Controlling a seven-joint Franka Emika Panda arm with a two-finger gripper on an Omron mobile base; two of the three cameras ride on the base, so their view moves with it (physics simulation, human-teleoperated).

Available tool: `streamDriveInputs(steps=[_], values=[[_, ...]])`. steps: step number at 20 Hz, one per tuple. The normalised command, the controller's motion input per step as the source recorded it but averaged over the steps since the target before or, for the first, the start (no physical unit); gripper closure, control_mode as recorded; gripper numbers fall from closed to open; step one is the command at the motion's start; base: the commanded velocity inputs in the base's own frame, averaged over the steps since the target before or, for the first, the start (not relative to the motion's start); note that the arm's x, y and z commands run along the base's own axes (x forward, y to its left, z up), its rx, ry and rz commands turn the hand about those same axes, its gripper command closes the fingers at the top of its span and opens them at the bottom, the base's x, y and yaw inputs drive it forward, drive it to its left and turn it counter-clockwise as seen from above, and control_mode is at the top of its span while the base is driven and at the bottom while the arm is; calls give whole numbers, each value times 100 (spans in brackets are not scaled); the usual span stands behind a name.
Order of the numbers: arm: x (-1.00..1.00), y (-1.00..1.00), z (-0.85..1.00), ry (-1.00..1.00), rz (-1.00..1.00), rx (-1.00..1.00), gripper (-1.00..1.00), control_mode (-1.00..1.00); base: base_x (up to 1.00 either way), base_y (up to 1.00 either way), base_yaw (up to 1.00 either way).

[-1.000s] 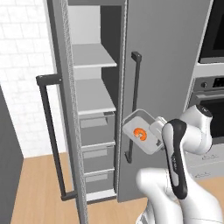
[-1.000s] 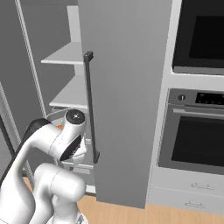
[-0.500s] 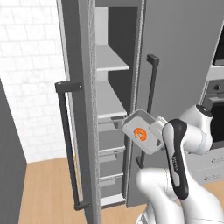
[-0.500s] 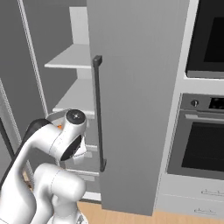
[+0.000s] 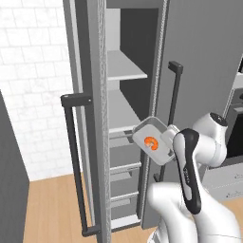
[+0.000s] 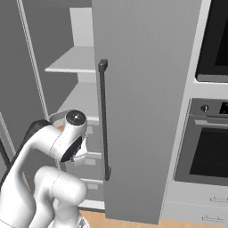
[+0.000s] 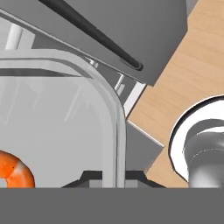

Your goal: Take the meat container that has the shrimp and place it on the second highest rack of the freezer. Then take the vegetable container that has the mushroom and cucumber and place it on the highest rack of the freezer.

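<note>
**Base rolled closer, tray carried to the freezer mouth**

Drove nearer over the last second, so the freezer [image 5: 118,114] loomed larger and shifted in both base views; a camera move, not a move of the cabinet. Held the tray [image 5: 153,141] in much the same spot against the arm throughout.

Gripper [image 7: 114,177] pinched tight on the tray's rim, fingers either side of the wall in the hand view. Tray tilted, its open face turned toward the left base camera, with the shrimp [image 5: 151,142] lying in it. Hung just in front of the open freezer, near the right door's edge [image 5: 161,95], about level with the lower shelf [image 5: 122,114] and below the top shelf [image 5: 124,66].

Step in hand, by judgement: first delivery, shrimp tray bound for the second highest rack. Next move likely called for levelling the tray, reaching left and farther in past the door edge, then setting it down on the lower shelf before letting go. Vegetable tray not yet dealt with.
</note>
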Motion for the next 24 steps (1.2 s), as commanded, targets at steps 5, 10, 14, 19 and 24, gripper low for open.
streamDriveInputs(steps=[5, 10, 14, 19, 24], values=[[32, 12, 0, 0, -11, 0, 100, -100, 0, 0, 0], [3, 4, 0, 0, -7, 0, 100, -100, 0, 0, 0], [18, 31, 0, 0, -21, 0, 100, -100, 0, 0, 0], [31, 37, 0, 1, -19, 0, 100, -100, 0, 0, 0], [53, 10, 0, 8, -1, 5, 100, -100, 0, 0, 0]])
